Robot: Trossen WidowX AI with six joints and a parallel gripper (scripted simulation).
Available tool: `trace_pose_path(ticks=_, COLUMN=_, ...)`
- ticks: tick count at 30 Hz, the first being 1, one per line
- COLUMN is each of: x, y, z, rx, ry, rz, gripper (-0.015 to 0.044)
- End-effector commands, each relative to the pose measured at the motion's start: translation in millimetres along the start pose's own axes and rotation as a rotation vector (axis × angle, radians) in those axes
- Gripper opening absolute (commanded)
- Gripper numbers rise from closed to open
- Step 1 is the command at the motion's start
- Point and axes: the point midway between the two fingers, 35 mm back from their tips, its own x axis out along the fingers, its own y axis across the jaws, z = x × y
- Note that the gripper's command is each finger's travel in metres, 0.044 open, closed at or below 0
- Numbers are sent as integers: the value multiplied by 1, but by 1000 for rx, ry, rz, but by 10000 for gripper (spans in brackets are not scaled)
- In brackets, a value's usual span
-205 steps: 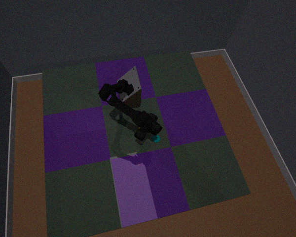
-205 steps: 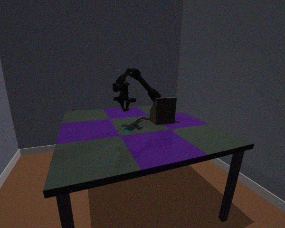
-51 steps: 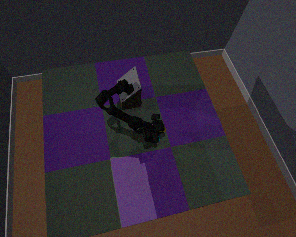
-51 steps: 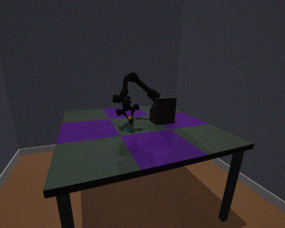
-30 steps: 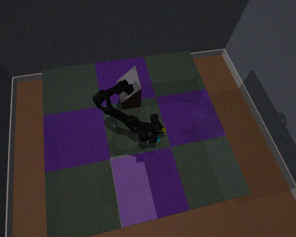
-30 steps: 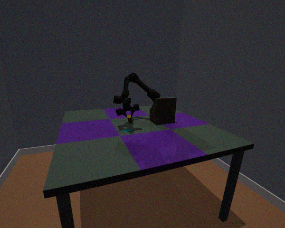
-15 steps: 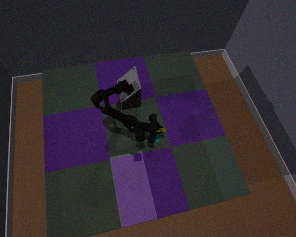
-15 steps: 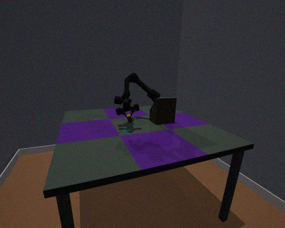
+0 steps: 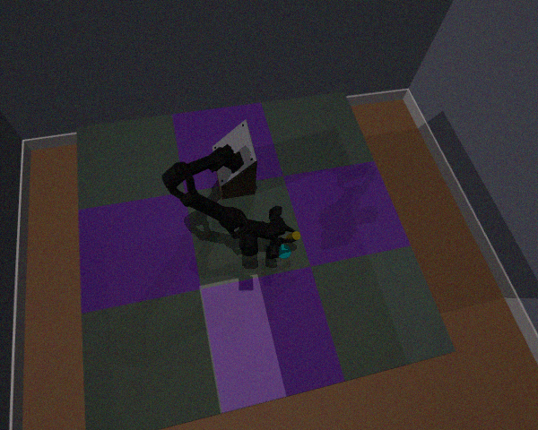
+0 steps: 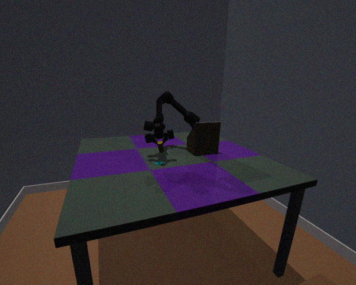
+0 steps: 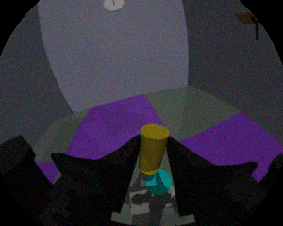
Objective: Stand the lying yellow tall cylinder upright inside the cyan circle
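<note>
My gripper [image 9: 285, 233] [image 10: 160, 143] [image 11: 153, 138] is shut on the yellow tall cylinder [image 9: 295, 235] [image 10: 160, 142] [image 11: 153, 149]. The cylinder stands close to upright between the dark fingers and hangs above the table. The cyan circle [image 9: 284, 253] [image 10: 159, 162] [image 11: 159, 183] lies on the green middle tile, just below the cylinder. In the wrist view the cylinder's lower end covers part of the circle. The fingers and the arm hide the rest of the circle's rim in the top view.
The table [image 10: 110, 196] has green and purple tiles. The arm's dark base box [image 9: 238, 183] [image 10: 204, 138] stands behind the gripper. A brown floor with a pale kerb [image 9: 438, 143] surrounds the table.
</note>
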Motion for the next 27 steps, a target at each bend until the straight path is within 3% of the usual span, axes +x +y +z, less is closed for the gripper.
trace_pose_path(ticks=1, x=-3, y=2, z=0, rx=-14, ry=-33, rz=-7, gripper=105)
trace_pose_path(ticks=27, x=-23, y=1, z=5, rx=-107, ry=-202, rz=-88, gripper=105)
